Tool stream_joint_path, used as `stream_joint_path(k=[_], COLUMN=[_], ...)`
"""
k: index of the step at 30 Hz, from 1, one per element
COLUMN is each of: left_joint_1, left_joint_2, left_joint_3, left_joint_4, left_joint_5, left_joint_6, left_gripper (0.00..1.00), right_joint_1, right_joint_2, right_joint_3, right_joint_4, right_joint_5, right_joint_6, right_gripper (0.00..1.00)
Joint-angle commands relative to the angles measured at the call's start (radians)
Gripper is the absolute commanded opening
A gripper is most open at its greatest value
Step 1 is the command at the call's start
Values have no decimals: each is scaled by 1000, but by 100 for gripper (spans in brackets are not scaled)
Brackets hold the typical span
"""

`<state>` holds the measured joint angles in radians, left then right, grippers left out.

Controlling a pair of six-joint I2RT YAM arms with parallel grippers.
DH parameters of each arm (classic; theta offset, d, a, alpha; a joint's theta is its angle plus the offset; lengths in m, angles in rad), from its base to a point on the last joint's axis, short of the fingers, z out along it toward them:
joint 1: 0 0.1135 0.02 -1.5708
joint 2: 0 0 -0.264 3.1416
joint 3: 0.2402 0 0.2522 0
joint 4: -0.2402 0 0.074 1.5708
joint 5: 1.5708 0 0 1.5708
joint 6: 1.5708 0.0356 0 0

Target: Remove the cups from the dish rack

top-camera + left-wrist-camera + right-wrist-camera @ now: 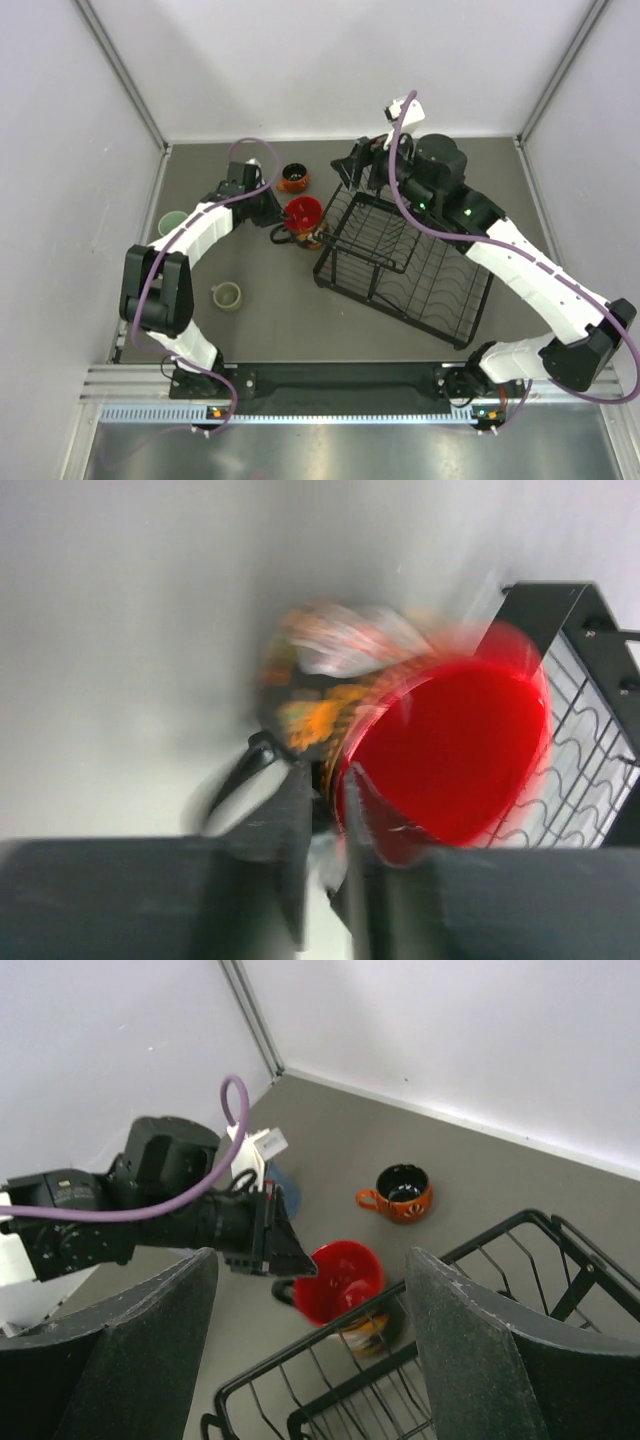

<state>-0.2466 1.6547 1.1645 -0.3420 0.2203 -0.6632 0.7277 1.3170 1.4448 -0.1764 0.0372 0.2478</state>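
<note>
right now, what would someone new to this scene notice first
The red mug stands out most. The left gripper pinches its rim and holds it tilted just outside the left side of the black wire dish rack, and it looks blurred in the left wrist view. The right gripper hangs wide open over the rack's far corner. A small orange cup sits on the table beyond the mug.

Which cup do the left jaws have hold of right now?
The red patterned mug with the black handle, beside the dish rack: the left gripper pinches its rim. The orange cup and beige mug stand free.
</note>
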Motion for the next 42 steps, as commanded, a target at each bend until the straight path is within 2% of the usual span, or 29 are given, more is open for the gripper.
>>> stream_joint_path(k=[1,10,18,24,28,39,42], left_joint_1=[-5,29,47,47,47,41,32], left_joint_2=[16,-125,-162,-174,-173,-101,-87], left_joint_3=[34,104,208,202,170,121,98], left_joint_4=[-6,-187,-302,-281,-204,-143,-118], left_joint_5=[16,-123,-259,-282,-269,-234,-230], left_joint_6=[37,99,137,166,166,154,149], left_gripper=[1,0,0,0,0,0,0], right_joint_1=[-13,-30,-37,-48,-57,-68,-68], right_joint_2=[-35,-68,-90,-101,-108,-148,-183], right_joint_3=[-26,-70,-95,-107,-119,-185,-213], right_joint_4=[49,61,63,61,60,29,20], right_joint_5=[15,20,26,43,50,82,95], right_joint_6=[1,22,13,4,1,-22,-19], right_gripper=[75,77,77,77,77,78,84])
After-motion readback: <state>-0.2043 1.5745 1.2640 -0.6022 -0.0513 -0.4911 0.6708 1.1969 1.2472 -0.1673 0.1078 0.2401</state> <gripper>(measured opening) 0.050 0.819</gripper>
